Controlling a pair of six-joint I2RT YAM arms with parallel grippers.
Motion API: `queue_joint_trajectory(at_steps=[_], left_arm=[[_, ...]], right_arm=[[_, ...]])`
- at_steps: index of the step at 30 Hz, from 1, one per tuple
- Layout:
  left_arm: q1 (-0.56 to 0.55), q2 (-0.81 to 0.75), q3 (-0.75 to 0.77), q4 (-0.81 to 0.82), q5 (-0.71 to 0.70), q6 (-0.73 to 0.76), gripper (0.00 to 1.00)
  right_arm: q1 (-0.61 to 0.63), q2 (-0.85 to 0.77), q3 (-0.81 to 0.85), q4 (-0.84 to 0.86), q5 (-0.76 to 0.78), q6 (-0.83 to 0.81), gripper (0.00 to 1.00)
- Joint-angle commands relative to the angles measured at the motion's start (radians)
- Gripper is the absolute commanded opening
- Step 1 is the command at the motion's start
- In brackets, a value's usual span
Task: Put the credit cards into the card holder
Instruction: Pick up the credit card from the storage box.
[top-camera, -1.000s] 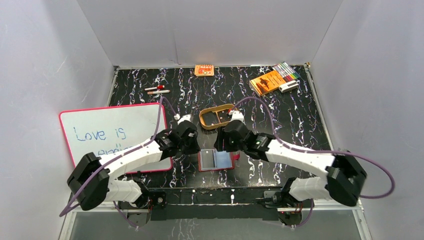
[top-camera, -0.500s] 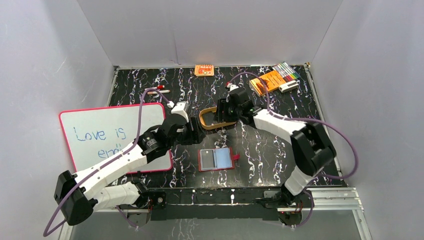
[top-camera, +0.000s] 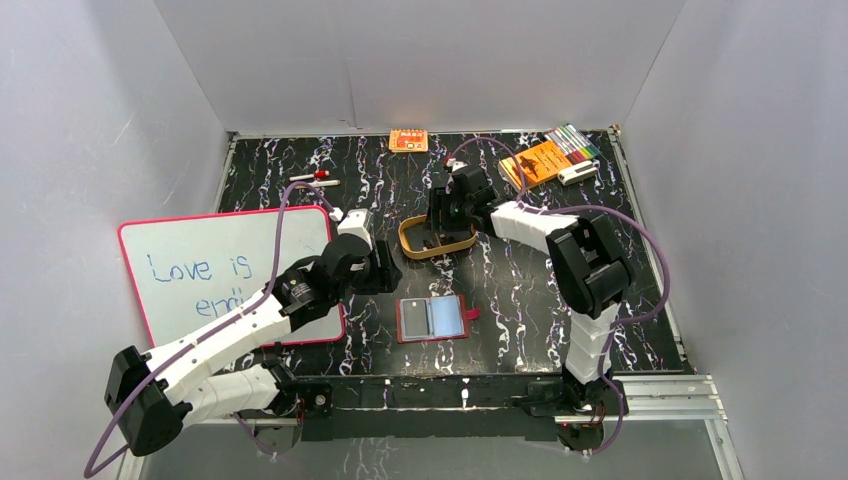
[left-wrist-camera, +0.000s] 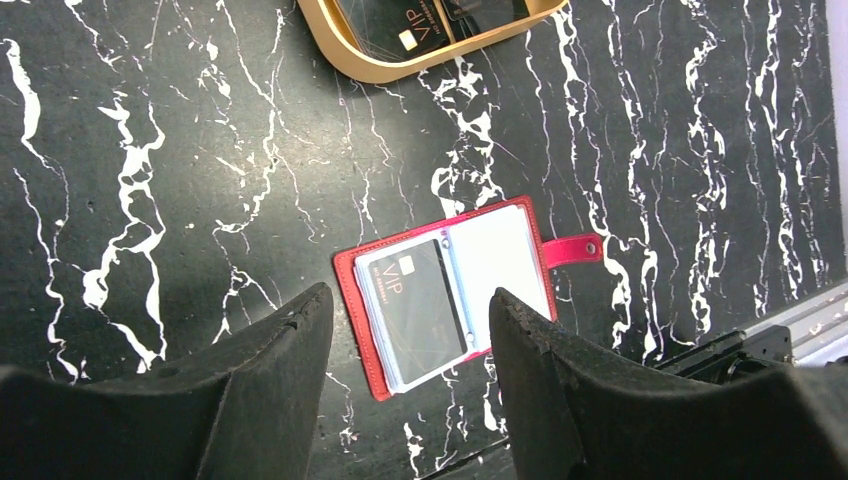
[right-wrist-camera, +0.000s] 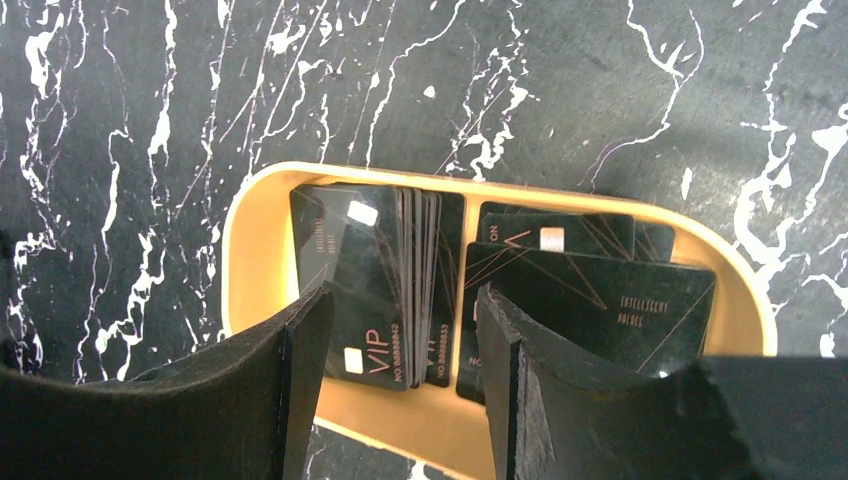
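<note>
One card holder (top-camera: 432, 318) is lying open on the table (top-camera: 270, 160), near its front edge. One dark credit card (left-wrist-camera: 415, 298) is sitting in the left half of it. More credit cards (right-wrist-camera: 370, 280), all dark, are lying in the two compartments of one tan tray (right-wrist-camera: 235, 260), but how many I cannot tell. The left pincer (left-wrist-camera: 408, 295) is hanging spread and empty near the card holder. The right pincer (right-wrist-camera: 402, 300) is hanging spread and empty over the tray. One whiteboard (top-camera: 225, 265) is lying at the left. The table is black with white veins, and pale plain walls are standing around it.
</note>
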Motion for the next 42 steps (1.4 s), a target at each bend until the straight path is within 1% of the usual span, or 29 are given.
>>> queue_joint_trajectory(at_steps=[1,13,25,29,33,35,39,42], left_arm=[[-0.006,-0.016,-0.004,0.001,-0.044,0.028,0.57],[-0.006,0.001,-0.018,0.008,-0.038,0.017,0.57],[-0.006,0.004,-0.025,0.004,-0.038,0.005,0.57],[-0.006,0.004,-0.026,0.002,-0.042,0.005,0.57],[-0.006,0.005,-0.027,0.000,-0.042,0.005,0.57],[-0.006,0.005,-0.028,0.001,-0.044,0.005,0.57],[-0.005,0.006,-0.027,0.002,-0.043,0.005,0.57],[-0.005,0.007,-0.027,0.005,-0.041,0.005,0.57]], right_arm=[[-0.015,0.027,0.064,0.058,-0.052,-0.027,0.62],[-0.015,0.060,0.052,0.081,-0.110,-0.021,0.60],[-0.014,0.098,0.066,0.061,-0.111,-0.020,0.56],[-0.015,0.101,0.068,0.062,-0.111,-0.019,0.51],[-0.014,0.102,0.065,0.058,-0.106,-0.021,0.43],[-0.014,0.098,0.061,0.059,-0.103,-0.021,0.42],[-0.013,0.077,0.048,0.081,-0.109,-0.015,0.52],[-0.008,0.083,0.060,0.069,-0.105,-0.020,0.54]])
